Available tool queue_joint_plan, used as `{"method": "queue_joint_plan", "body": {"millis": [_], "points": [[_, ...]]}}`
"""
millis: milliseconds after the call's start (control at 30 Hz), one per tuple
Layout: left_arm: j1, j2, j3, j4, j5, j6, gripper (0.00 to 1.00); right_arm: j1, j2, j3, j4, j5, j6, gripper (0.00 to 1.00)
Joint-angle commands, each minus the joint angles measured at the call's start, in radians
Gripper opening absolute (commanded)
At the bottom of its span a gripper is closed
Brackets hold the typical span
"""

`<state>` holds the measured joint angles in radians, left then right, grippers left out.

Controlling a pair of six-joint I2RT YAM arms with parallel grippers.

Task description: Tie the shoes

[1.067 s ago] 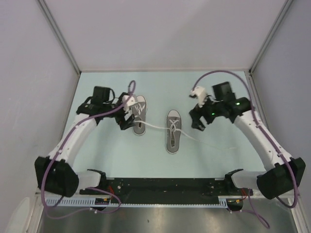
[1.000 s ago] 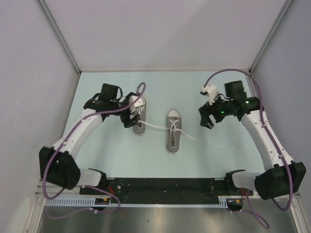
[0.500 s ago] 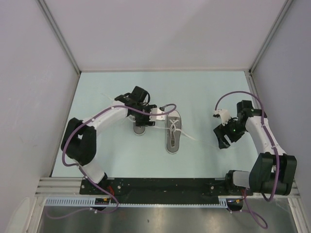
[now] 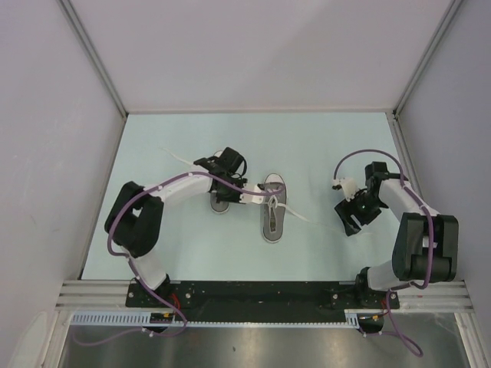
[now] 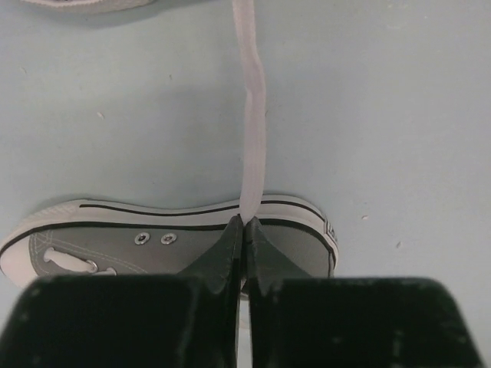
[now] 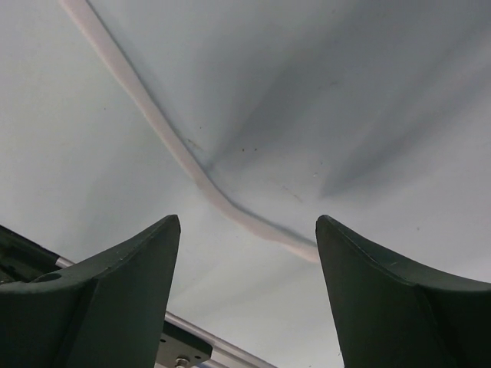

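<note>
You are working on a pale mint tabletop [image 4: 192, 245], boxed in by plain grey panels: a back wall [image 4: 253, 54] at 12 o'clock, a left wall [image 4: 46, 153] at 9 and a right wall [image 4: 460, 138] at 3, joined by aluminium posts [image 4: 93, 55]. At 6 o'clock a black rail [image 4: 261, 291] carries both arm bases, with a bare steel plate [image 4: 253, 345] below it.

The second sneaker [image 4: 271, 218] lies close to the middle of the tabletop, white toe cap toward 12 o'clock. The grey sneaker [image 4: 220, 201] lies just beside it at its 9 o'clock, also toe toward 12. A loose lace end [image 4: 175, 158] runs off from it toward 10 o'clock, and another strand [image 4: 298, 215] trails from the second sneaker toward 3 o'clock.

From above, your left arm's wrist covers the toe half of the grey sneaker, and a purple cable [image 4: 230, 182] loops across it.

Your left end effector [image 5: 245, 226] sits between the two sneakers, its fingers pressed together on a white lace [image 5: 253, 130] that runs straight away from the tips across the bare surface. Its wrist view shows it right over the side of a sneaker, hiding part of the upper.

Your right end effector [image 6: 247, 222] is at 3 o'clock, well apart from the sneakers, low over the tabletop with its fingers spread wide and nothing in them. A lace strand [image 6: 176, 153] lies flat between them, untouched.
</note>
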<state>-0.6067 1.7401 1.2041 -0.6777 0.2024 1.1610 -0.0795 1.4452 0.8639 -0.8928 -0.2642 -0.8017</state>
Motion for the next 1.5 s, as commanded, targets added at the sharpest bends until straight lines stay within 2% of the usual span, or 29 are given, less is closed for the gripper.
{"method": "queue_joint_plan", "body": {"millis": [0,267,567,800,933,1233,1467], "points": [[-0.011,0.006,0.006,0.021,-0.032,-0.029,0.0,0.047,0.033,-0.016,0.064,0.026,0.01,0.75],[-0.013,-0.163,0.055,-0.014,0.106,-0.15,0.0,0.115,0.041,-0.017,0.1,0.046,0.058,0.66],[-0.015,-0.309,0.077,-0.062,0.218,-0.31,0.0,0.153,0.055,-0.074,0.173,0.103,0.039,0.46],[-0.019,-0.381,0.025,-0.04,0.282,-0.412,0.0,0.199,-0.005,-0.146,0.167,0.126,0.018,0.46],[-0.022,-0.409,0.018,-0.048,0.293,-0.446,0.0,0.242,-0.037,-0.16,0.149,0.117,0.038,0.4],[-0.087,-0.427,0.011,-0.04,0.341,-0.474,0.0,0.261,-0.152,-0.143,0.063,0.068,0.041,0.5],[-0.189,-0.381,0.049,-0.014,0.367,-0.524,0.0,0.261,-0.112,-0.141,0.064,0.051,0.052,0.51]]}}
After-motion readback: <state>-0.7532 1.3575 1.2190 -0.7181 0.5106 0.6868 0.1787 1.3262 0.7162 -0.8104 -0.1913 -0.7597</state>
